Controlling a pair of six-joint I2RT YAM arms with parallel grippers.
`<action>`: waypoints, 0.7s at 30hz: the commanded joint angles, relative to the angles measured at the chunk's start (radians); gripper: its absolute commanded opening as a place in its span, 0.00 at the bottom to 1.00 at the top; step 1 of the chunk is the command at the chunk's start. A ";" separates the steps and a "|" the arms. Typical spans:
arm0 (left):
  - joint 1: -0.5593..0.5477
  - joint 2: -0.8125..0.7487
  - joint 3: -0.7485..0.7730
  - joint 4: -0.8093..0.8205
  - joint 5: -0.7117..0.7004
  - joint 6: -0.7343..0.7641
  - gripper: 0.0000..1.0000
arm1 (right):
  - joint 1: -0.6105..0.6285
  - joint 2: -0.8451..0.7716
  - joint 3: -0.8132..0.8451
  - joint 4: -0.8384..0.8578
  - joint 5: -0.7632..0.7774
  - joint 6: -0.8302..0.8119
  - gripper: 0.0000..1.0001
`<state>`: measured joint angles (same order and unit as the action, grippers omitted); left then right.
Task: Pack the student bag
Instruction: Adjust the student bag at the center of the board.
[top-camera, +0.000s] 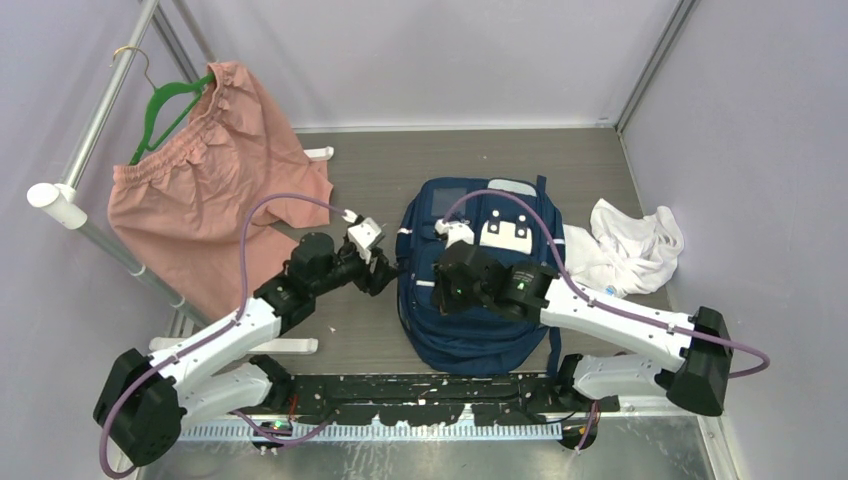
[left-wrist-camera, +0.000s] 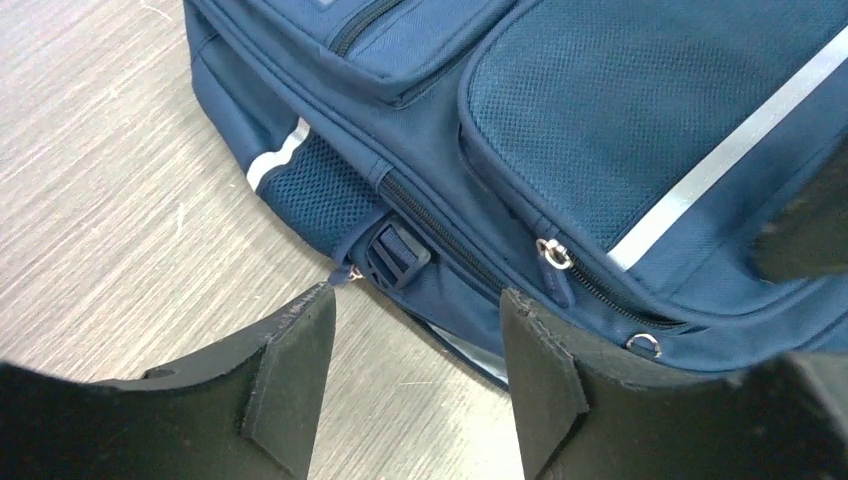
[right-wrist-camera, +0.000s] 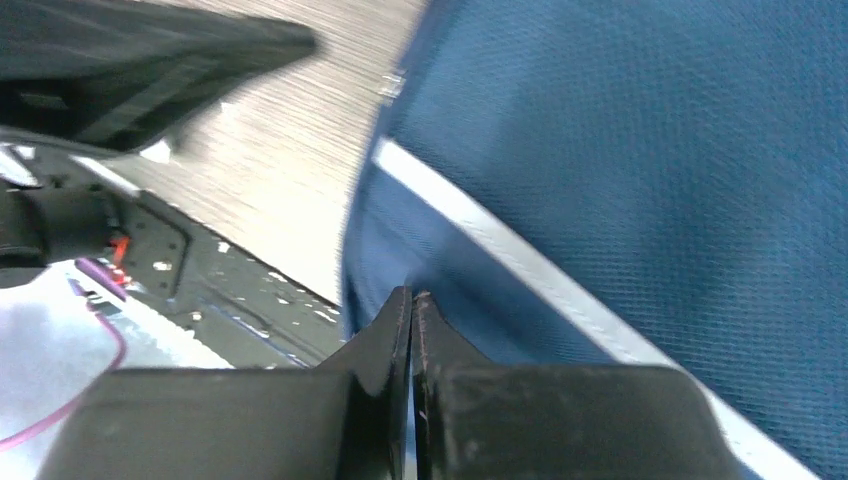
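Observation:
The student bag (top-camera: 470, 345), navy with white stripes, lies flat in the middle of the table. My left gripper (top-camera: 385, 272) hangs at the bag's left side, open. In the left wrist view the left gripper (left-wrist-camera: 415, 300) frames bare table, and the student bag (left-wrist-camera: 620, 120) lies just beyond with a black buckle (left-wrist-camera: 398, 255) and a zip pull (left-wrist-camera: 553, 255) near the fingertips. My right gripper (top-camera: 438, 288) is low over the bag's left half, shut. The right wrist view shows the right gripper (right-wrist-camera: 412, 295) pressed together against blue fabric of the student bag (right-wrist-camera: 650, 150); nothing visible between its fingers.
Pink shorts (top-camera: 215, 190) hang on a green hanger (top-camera: 160, 105) from a metal rail (top-camera: 95, 130) at the left. A crumpled white cloth (top-camera: 630, 245) lies right of the bag. Grey walls close in the table, and the arms' base plate (top-camera: 420, 390) runs along the near edge.

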<state>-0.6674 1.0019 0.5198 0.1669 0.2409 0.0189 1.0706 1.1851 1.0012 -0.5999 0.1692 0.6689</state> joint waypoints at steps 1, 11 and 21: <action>0.028 0.018 0.119 -0.132 0.140 -0.081 0.63 | -0.095 -0.068 -0.129 0.006 -0.016 0.058 0.01; 0.030 0.085 0.108 0.006 0.376 -0.189 0.61 | -0.423 -0.207 -0.204 -0.144 -0.058 0.037 0.01; -0.068 0.183 0.123 0.049 0.313 0.063 0.58 | -0.480 -0.284 -0.144 -0.143 -0.117 0.042 0.01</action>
<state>-0.6693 1.1473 0.5961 0.1726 0.5903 -0.0891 0.6003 0.9524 0.8135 -0.6834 0.0246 0.7326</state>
